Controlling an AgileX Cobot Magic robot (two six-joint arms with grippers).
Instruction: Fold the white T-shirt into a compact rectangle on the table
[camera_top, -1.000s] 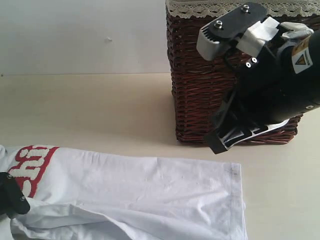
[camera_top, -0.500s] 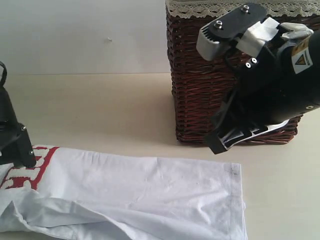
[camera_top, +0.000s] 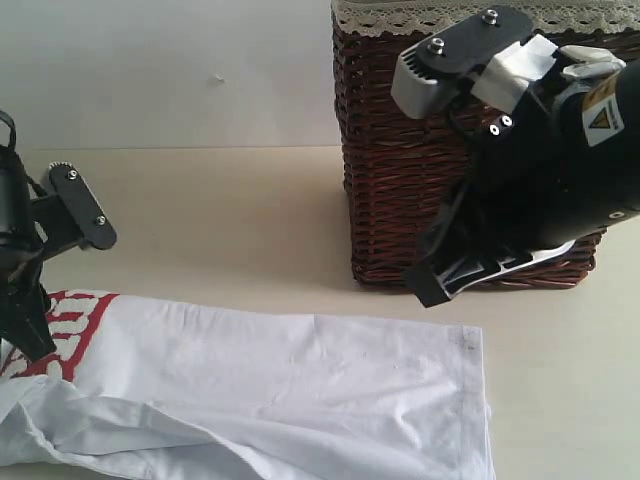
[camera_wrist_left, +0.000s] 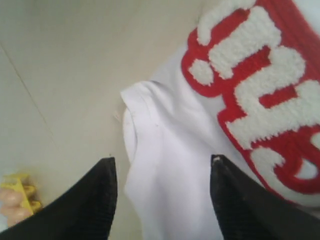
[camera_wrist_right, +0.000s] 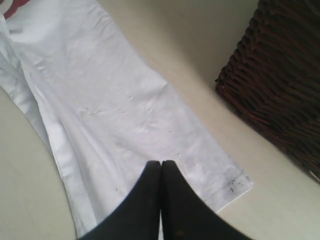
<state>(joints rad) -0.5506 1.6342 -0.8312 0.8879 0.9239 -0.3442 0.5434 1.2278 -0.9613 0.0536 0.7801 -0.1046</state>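
The white T-shirt (camera_top: 300, 385) lies flat as a long band across the near part of the table (camera_top: 220, 210), its red fuzzy letters (camera_top: 68, 325) at the left end. My left gripper (camera_top: 68, 292) hovers open over that end. In the left wrist view its fingers (camera_wrist_left: 102, 187) straddle a folded white edge of the shirt (camera_wrist_left: 167, 165) beside the letters (camera_wrist_left: 260, 90), holding nothing. My right gripper (camera_top: 440, 285) hangs shut and empty in front of the basket. It is above the shirt's hem end (camera_wrist_right: 110, 110), fingertips together (camera_wrist_right: 161, 166).
A dark brown wicker basket (camera_top: 400, 180) with cream lace trim stands at the back right, close behind my right arm; its wall also shows in the right wrist view (camera_wrist_right: 285, 85). A small yellow object (camera_wrist_left: 17, 192) lies on the table beside the shirt's left end.
My left gripper has risen from the shirt's lower left edge and moved toward the back, its fingers now spread apart. The right arm has barely moved.
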